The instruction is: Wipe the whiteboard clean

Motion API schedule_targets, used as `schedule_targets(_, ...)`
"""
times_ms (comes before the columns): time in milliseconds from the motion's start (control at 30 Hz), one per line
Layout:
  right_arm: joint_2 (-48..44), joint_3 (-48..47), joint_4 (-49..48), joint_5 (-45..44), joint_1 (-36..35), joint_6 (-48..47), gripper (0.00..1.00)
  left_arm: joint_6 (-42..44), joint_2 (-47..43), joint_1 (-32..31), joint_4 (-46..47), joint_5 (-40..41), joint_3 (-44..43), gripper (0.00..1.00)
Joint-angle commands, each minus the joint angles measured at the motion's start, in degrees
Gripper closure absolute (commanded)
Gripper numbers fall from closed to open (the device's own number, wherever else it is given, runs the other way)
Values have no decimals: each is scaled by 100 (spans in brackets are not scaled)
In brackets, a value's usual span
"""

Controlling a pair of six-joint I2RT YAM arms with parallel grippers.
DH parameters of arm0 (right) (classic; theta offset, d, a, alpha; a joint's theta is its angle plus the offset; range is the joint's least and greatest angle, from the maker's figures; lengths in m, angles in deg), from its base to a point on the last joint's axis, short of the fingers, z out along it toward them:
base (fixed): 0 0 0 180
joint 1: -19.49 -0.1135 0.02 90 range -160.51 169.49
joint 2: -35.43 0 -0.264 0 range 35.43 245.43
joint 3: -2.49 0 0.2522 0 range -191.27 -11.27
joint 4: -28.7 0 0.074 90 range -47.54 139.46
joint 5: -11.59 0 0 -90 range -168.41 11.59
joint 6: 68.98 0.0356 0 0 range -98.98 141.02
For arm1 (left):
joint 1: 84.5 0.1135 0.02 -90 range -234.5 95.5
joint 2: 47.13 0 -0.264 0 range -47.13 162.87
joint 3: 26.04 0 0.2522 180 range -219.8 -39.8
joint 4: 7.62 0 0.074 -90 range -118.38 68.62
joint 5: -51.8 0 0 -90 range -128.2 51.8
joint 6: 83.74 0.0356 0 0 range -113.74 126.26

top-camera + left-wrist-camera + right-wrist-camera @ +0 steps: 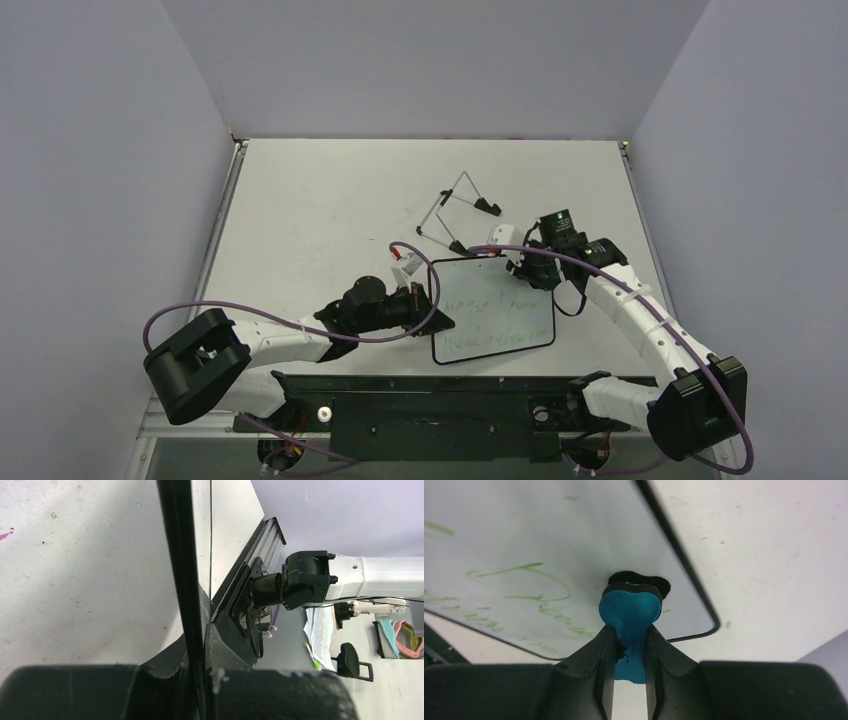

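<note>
Gripping the whiteboard (492,312) by its left edge, the left jaws are clamped on its black frame. The right jaws are clamped on a blue eraser (629,611), its black pad touching the board near the far right corner. Green writing (524,585) lies left of those jaws; a wire easel (455,212) sits beyond them on the surface (320,200).

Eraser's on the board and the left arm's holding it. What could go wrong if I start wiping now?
The left gripper pinches the whiteboard only at one edge, so wiping pressure might pivot or slip it. The eraser in the right gripper sits close to a corner of the frame; a stroke that way could run off the board.
</note>
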Motion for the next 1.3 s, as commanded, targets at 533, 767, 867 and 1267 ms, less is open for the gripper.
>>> schedule_targets(533,-161,178,60,190,64,-265,100,234,-132,-10,265,-131,-194,100)
schedule_targets(767,20,36,-866,-801,539,564,100,251,-246,-1,200,-73,-151,100)
schedule_targets(867,88,159,-831,-930,660,505,100,257,-255,4,194,-79,-150,100)
schedule_targets(1267,-99,138,174,453,308,-291,100,259,-244,15,258,-83,-115,100)
